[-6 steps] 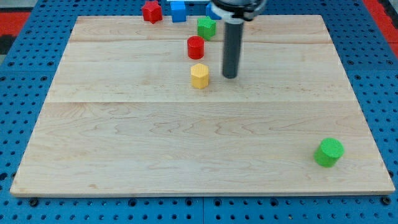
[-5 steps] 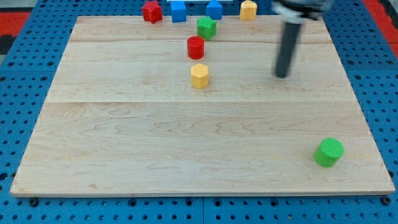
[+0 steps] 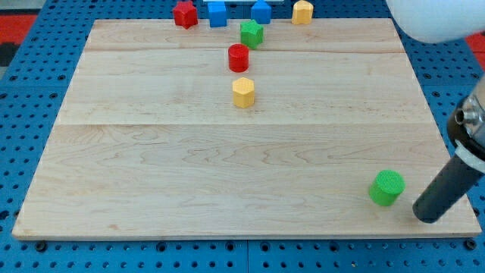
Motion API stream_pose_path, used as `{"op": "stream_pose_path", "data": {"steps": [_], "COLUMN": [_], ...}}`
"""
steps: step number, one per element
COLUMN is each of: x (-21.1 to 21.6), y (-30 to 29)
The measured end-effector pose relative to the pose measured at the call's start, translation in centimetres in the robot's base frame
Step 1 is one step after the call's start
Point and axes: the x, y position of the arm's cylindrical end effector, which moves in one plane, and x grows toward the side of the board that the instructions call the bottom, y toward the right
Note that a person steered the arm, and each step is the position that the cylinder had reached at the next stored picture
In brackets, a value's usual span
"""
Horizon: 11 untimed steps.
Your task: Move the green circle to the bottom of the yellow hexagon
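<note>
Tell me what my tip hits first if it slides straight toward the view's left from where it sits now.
My tip sits just to the view's right of the green circle, slightly nearer the view's bottom. Sliding straight left, it would probably meet that circle's lower edge first, though it might slip just beneath; past that, only bare board shows.

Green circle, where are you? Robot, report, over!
My tip down at the view's bottom right, just right of the green circle. Yellow hexagon far off toward the view's upper left. No blocks between them. Over.

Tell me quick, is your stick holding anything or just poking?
No claw here: my tip holds nothing. It sits at the view's bottom right, just right of the green circle; they do not touch.
</note>
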Motion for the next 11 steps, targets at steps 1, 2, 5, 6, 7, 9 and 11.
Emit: {"op": "stream_pose_path", "data": {"steps": [1,2,5,6,7,9,11], "x": [-1.7,-4.9,-5.2,-1.2,0.7,-7.1,-13.3], "y": [-3.8,-7.7,-10.0,-10.0,-7.2,-7.0,-8.0]}}
